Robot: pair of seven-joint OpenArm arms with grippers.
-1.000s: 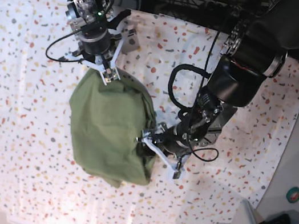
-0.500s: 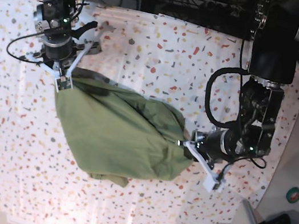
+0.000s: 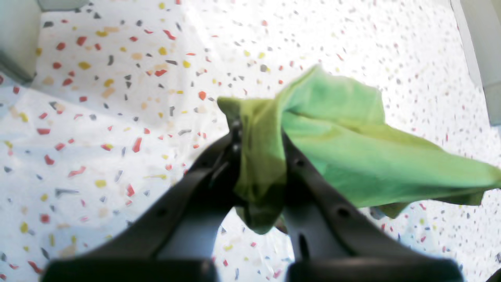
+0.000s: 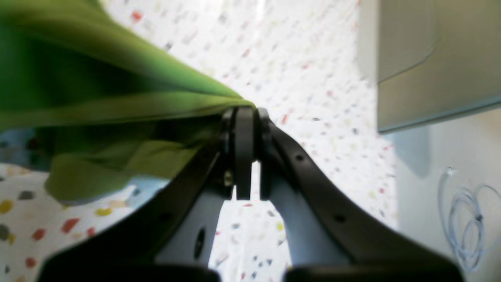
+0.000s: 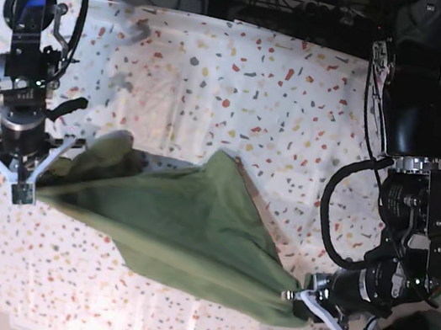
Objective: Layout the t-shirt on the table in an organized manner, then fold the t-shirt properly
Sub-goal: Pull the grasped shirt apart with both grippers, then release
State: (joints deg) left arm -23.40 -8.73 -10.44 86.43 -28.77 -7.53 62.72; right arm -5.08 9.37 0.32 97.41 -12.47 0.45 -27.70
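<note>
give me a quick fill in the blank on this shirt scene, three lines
1. The t-shirt is stretched between ____ claws.
2. The left claw is ____ on a bunched edge of the shirt.
3. The table is covered by a white cloth with coloured ____.

Missing words: two; shut; flecks

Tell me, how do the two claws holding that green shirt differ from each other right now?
The left gripper pinches the t-shirt at the table's near corner; the right gripper holds it at the opposite side edge. In the wrist views, the left gripper has a thick wad of cloth bunched between its fingers, while the right gripper nips only a thin edge. Both are shut on the shirt, stretching it between them.
</note>
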